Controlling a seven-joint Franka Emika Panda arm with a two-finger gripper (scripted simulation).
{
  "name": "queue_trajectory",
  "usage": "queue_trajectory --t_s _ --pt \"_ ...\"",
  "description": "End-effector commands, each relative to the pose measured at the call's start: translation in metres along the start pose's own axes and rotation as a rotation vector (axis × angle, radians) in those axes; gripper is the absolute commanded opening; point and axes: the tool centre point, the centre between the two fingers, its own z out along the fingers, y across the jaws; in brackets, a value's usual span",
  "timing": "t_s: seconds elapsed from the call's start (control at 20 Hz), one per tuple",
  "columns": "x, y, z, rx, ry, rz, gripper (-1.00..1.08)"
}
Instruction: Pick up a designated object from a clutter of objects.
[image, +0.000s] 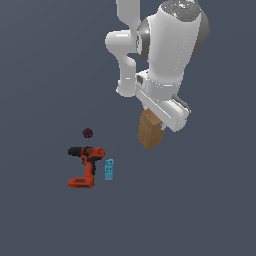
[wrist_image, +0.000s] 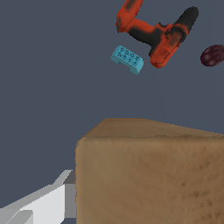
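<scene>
Your jaws look clamped on the wooden block (image: 149, 131), though the arm hides the contact; only one finger (wrist_image: 48, 199) shows beside it in the wrist view; the block sits well apart from the drill (image: 86, 166), blue bar (image: 109, 169) and dark ball (image: 87, 133); lift straight, slowly, holding it level

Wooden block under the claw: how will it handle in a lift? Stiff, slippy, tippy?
The wooden block looks rigid, with flat faces, so it probably won't deform. Its surface looks matte and grainy, so likely decent grip. It is taller than wide, so it may tip if nudged high. The claw is mostly hidden.
</scene>
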Motion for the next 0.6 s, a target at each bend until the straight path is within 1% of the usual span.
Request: queue_trajectory --t_s 0.0,0.55 --pt "-0.008 -0.018 -0.021 0.008 0.003 0.001 -1.0" --pt "-0.035 -0.078 -0.079 0.008 0.002 0.002 -1.0"
